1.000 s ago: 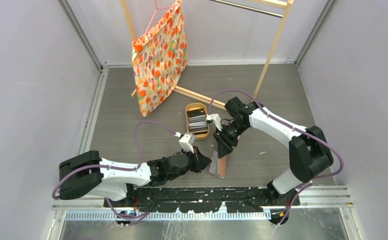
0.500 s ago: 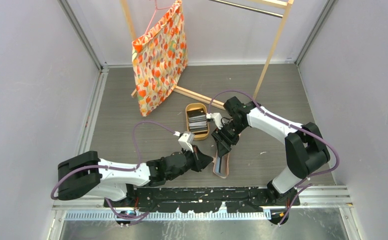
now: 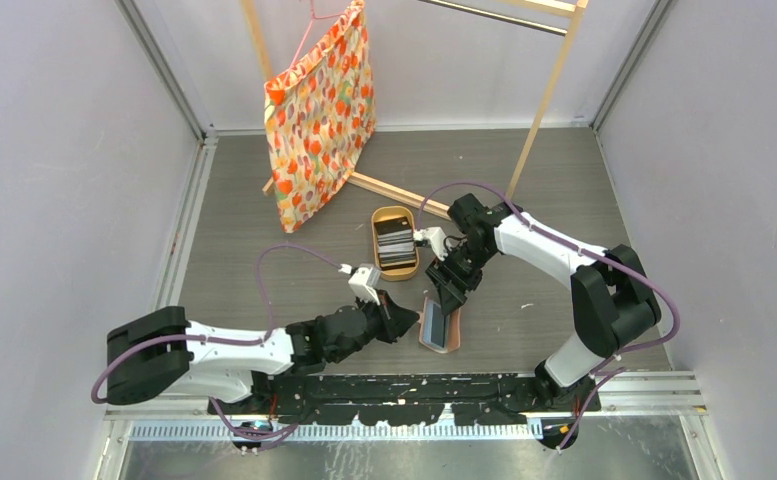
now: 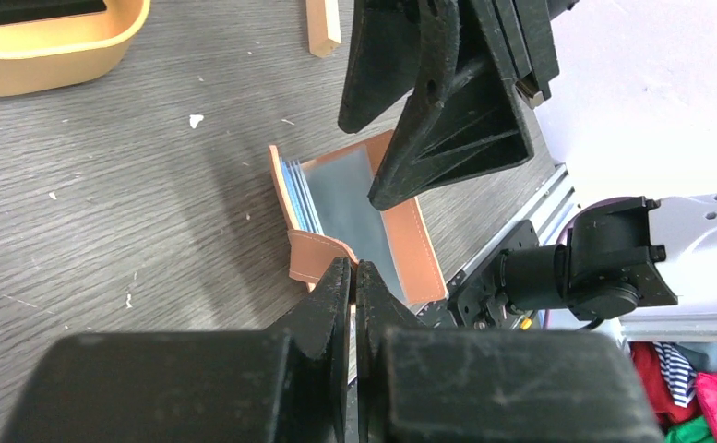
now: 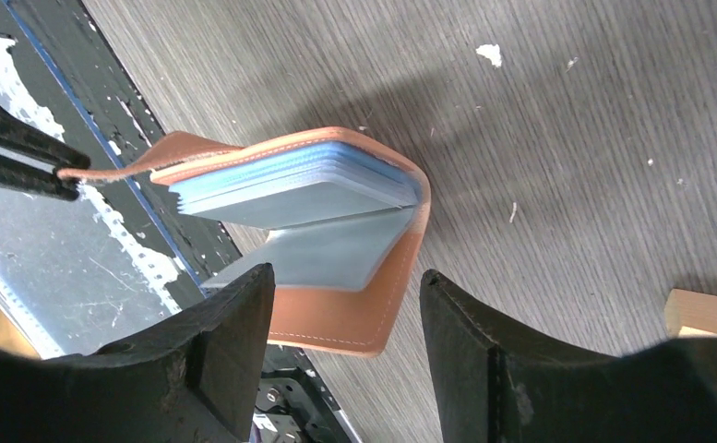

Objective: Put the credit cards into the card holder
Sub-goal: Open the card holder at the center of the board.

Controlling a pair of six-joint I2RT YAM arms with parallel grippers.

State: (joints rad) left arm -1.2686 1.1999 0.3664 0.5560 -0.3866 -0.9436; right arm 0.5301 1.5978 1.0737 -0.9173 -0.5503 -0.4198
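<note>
Near the front edge of the grey wood-grain table [image 3: 264,200], between my two arms, lies the small salmon-tan leather-like folding card holder [image 3: 440,327]. Its lower cover rests flat on the table. The upper cover, with its stack of light-blue pockets, is raised at an angle, so the holder stands partly open. My left gripper [image 4: 353,277] has its jaws pressed together on the card holder's tan snap tab, pinching the tab at the very tips and holding it out toward the left. My right gripper [image 5: 340,279] hangs just above the open holder with its jaws spread wide, one finger on each side of the pockets, and nothing is held between them. A flat grey face shows between the covers; I cannot tell whether it is a pocket or a card. Behind the holder, just to the left of my right wrist, the thin rectangular dark and grey credit cards [image 3: 396,245] lie stacked in the oval tan wooden tray [image 3: 394,210], apart from the holder. Farther back, an orange-patterned fabric bag [image 3: 319,110] hangs from a light wooden rack [image 3: 544,95].
</note>
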